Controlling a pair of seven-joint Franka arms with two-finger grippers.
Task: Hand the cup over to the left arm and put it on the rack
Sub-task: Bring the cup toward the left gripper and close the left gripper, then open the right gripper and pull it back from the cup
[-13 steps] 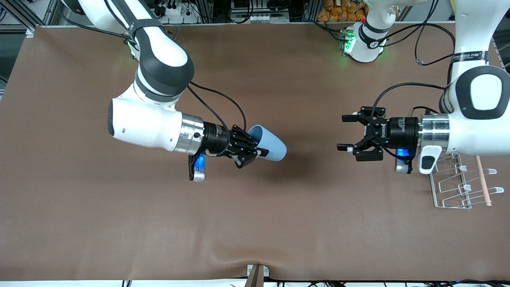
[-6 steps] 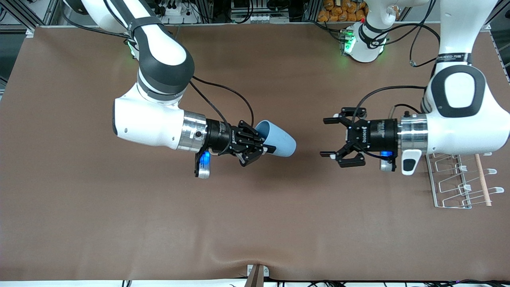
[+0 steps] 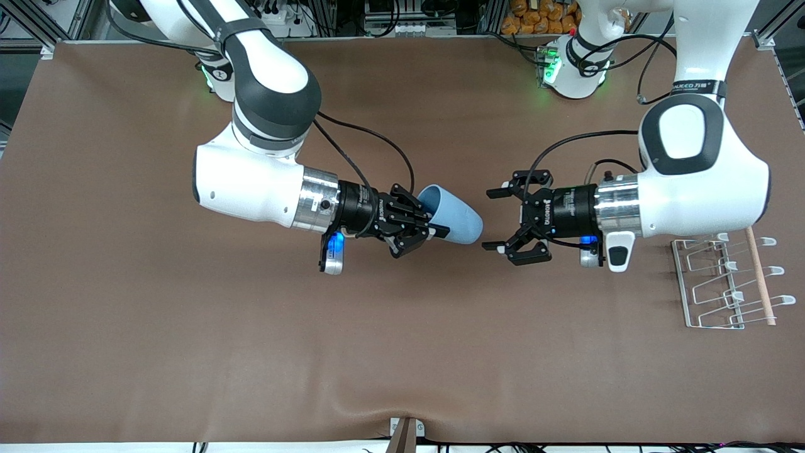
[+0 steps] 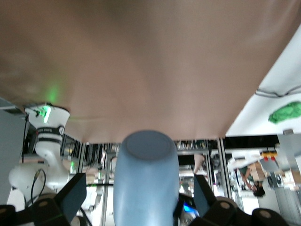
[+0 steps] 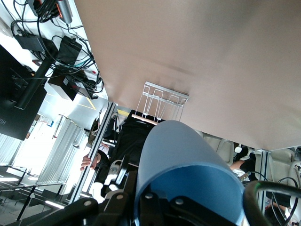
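At centre-left of the front view the right gripper [image 3: 420, 230] is clenched on the rim of the cup [image 3: 454, 216], one finger inside the mouth and one outside, holding it on its side in the air over the middle of the table [image 3: 126, 314], base pointing toward the left arm's end. Just past that base, at centre-right, the left gripper [image 3: 494, 219] faces it with fingers spread wide, the base close before their tips but untouched. At the frame's right edge the rack [image 3: 723, 283] lies on the table.
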